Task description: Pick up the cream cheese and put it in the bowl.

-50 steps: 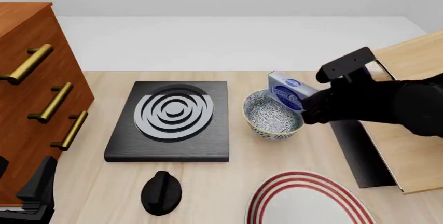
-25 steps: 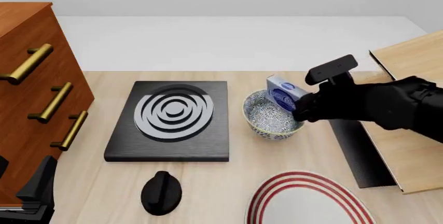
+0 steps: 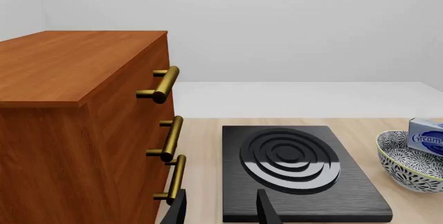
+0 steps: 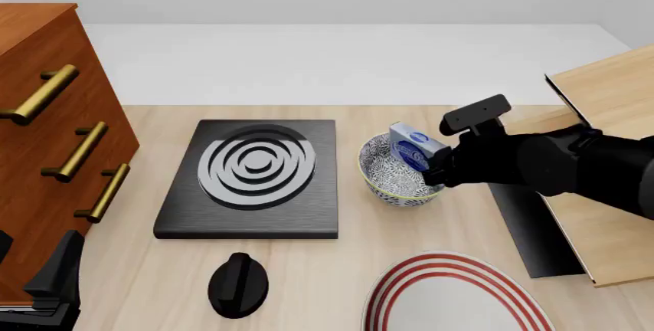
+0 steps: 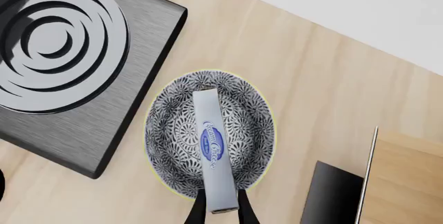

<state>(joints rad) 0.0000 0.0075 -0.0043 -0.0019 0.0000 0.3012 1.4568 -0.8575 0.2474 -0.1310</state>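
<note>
Now I am holding the cream cheese (image 5: 211, 151) over the bowl (image 5: 169, 130) with my right tool (image 5: 220, 211), its two fingers clenched on the box's near end. From the right wrist camera, the box is lying across the bowl's middle, its far end reaching toward the rim. In the front view, the box is tilting down into the bowl, which is sitting on the counter (image 4: 338, 262) at three o'clock from the black stove plate (image 4: 256, 178). I am gripping one end so, I judge, the rest can slide in on letting go. My left tool (image 3: 220, 211) is idling beside the wooden drawer cabinet (image 3: 76, 130), fingers parted and empty.
</note>
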